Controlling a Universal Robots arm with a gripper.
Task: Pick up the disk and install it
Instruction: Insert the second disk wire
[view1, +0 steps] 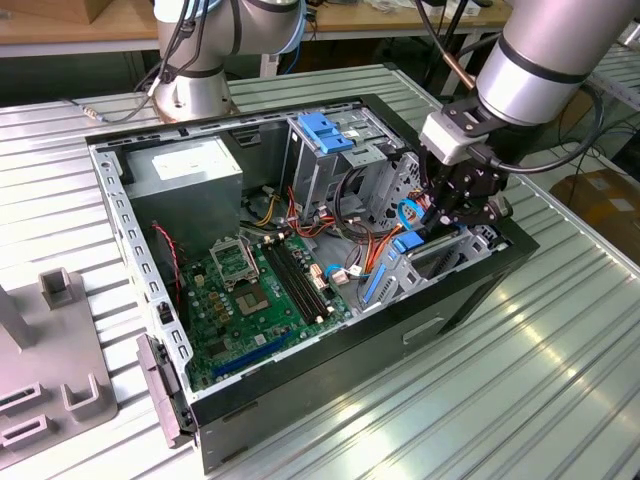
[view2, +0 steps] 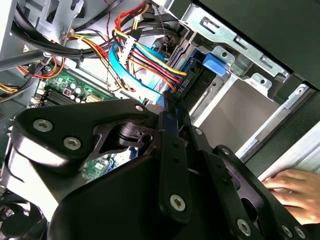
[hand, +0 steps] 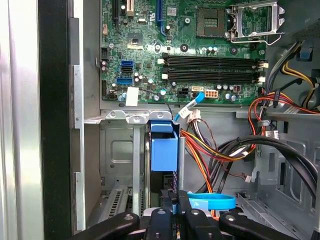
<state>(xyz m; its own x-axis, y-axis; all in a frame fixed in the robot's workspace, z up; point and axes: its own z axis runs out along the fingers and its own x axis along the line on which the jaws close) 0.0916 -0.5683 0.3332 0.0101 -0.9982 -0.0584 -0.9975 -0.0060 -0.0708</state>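
Observation:
The disk (view1: 405, 243), a grey drive in a bright blue carrier, stands on edge in the bay at the case's corner on the exterior view's right. Its blue end (hand: 164, 150) shows edge-on between the bay's metal rails, and a blue tab (view2: 212, 64) sits at the slot's far end. My gripper (view1: 455, 215) reaches down into the case right over it. In both wrist views the black fingers (hand: 168, 200) lie close together on the disk's near edge, so the gripper (view2: 167, 107) looks shut on it. The drive's flat face is hidden inside the bay.
The open computer case (view1: 120, 230) lies on a ribbed metal table. It holds the motherboard (view1: 255, 290), a power supply (view1: 185, 170) and a tall drive cage with a blue latch (view1: 325, 130). Bundled cables (hand: 215, 150) run beside the bay. A person's hand (view2: 292, 187) rests outside the case. A grey fixture (view1: 50, 360) stands at the exterior view's left.

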